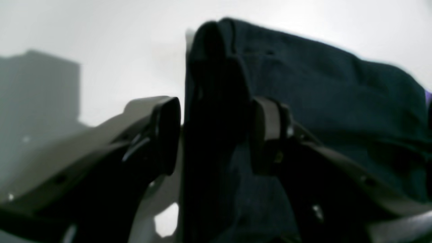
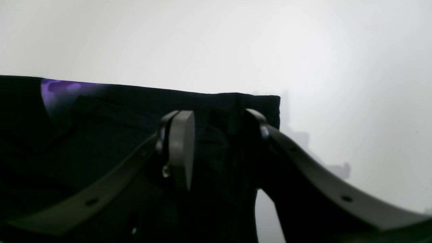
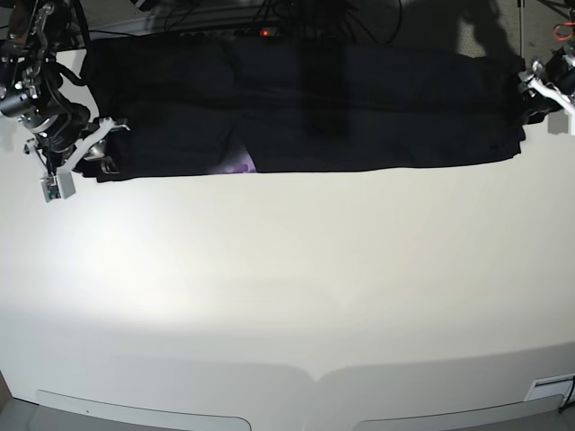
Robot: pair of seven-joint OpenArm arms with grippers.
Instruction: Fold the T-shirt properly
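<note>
The black T-shirt [image 3: 305,99] lies folded into a long band across the back of the white table [image 3: 287,296]. A bit of purple print [image 3: 238,164] peeks out at its front edge. My left gripper [image 3: 539,94] is at the band's right end. In the left wrist view it [image 1: 216,135] stands open, with a raised edge of the T-shirt [image 1: 320,87] between the fingers. My right gripper [image 3: 90,144] is at the band's left end. The right wrist view shows it [image 2: 219,145] open astride the corner of the T-shirt [image 2: 111,135].
Dark cables and a small red light [image 3: 265,32] run along the table's far edge behind the shirt. The table's front edge [image 3: 314,377] lies well away from both arms.
</note>
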